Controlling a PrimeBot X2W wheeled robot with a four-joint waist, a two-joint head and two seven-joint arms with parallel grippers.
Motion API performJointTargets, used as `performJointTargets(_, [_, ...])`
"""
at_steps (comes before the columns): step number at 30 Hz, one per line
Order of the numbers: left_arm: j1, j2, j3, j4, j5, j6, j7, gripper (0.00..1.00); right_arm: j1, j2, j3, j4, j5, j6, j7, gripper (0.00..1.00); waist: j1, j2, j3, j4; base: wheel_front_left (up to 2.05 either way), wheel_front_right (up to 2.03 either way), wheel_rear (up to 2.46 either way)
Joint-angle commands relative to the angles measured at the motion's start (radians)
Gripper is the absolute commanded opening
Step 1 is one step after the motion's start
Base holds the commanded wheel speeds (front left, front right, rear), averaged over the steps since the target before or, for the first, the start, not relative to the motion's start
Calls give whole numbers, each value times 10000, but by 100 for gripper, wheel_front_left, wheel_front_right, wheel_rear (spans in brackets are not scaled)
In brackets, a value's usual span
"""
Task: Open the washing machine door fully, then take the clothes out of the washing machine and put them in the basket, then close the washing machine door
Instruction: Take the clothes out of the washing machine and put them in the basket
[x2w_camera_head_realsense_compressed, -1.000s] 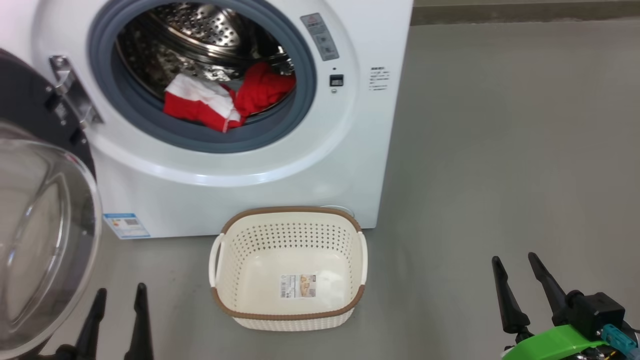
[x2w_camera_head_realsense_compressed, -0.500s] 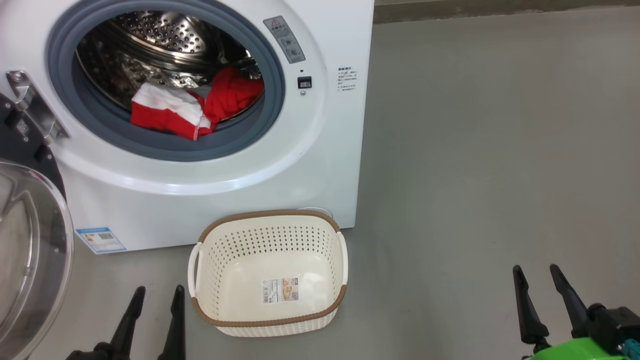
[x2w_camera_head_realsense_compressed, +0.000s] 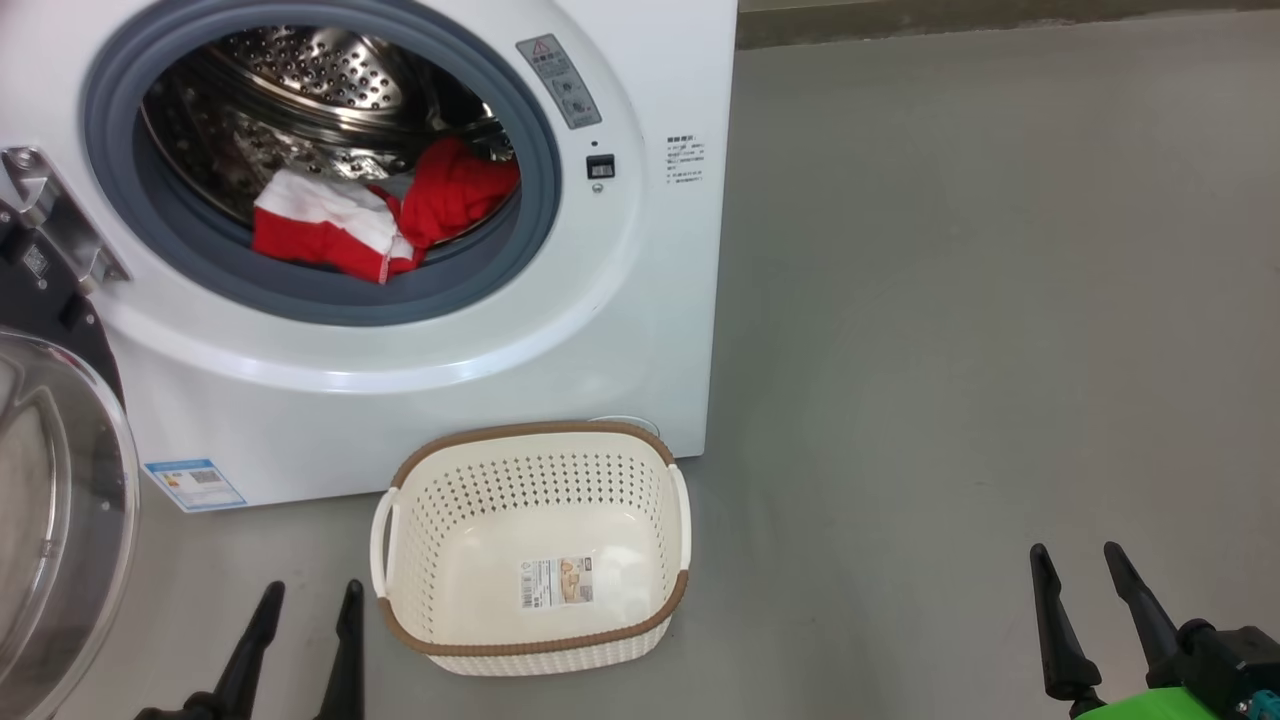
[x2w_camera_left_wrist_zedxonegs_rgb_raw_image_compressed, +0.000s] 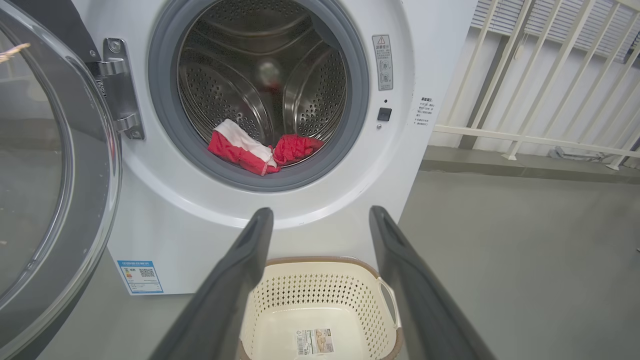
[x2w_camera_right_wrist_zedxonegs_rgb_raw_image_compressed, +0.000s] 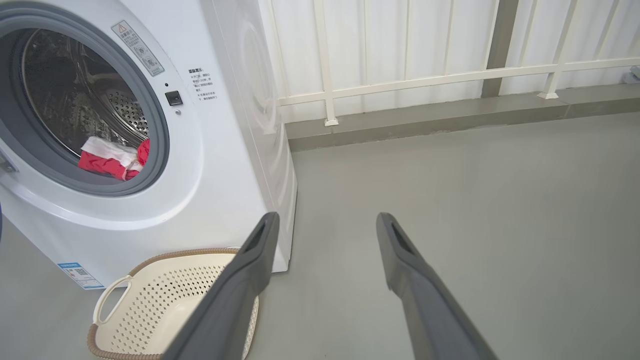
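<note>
The white washing machine (x2w_camera_head_realsense_compressed: 560, 330) stands with its door (x2w_camera_head_realsense_compressed: 50, 520) swung out to the left, glass bowl facing me. Red and white clothes (x2w_camera_head_realsense_compressed: 380, 215) lie at the front of the steel drum, also seen as clothes (x2w_camera_left_wrist_zedxonegs_rgb_raw_image_compressed: 260, 150) and clothes (x2w_camera_right_wrist_zedxonegs_rgb_raw_image_compressed: 112, 159). The cream basket (x2w_camera_head_realsense_compressed: 530, 445) sits empty on the floor before the machine, a sticker on its bottom. My left gripper (x2w_camera_head_realsense_compressed: 308, 595) is open, low and just left of the basket. My right gripper (x2w_camera_head_realsense_compressed: 1078, 558) is open, far to the right over bare floor.
Grey floor (x2w_camera_head_realsense_compressed: 950, 350) stretches to the right of the machine. A white railing (x2w_camera_right_wrist_zedxonegs_rgb_raw_image_compressed: 450, 75) and a low grey kerb run along the back wall. The open door takes up the room at the left.
The head camera has swung right and slightly down, so the machine and basket sit further left in view. Both grippers stay open and empty.
</note>
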Motion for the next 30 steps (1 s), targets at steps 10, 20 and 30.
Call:
performJointTargets(10, [-360,148,529,-254,-53,15,-51,100,-357,-140,276,-228,38,48,-92,100,0,0,48,89,0,0,0])
performJointTargets(20, [-432,265,425,-355,-259,15,-51,100,-429,-140,393,-207,92,48,-92,100,0,0,154,145,66,-66,0])
performJointTargets(30, [-589,252,543,-363,-251,15,-51,100,-597,-139,464,-210,153,48,-92,100,0,0,359,94,121,-121,0])
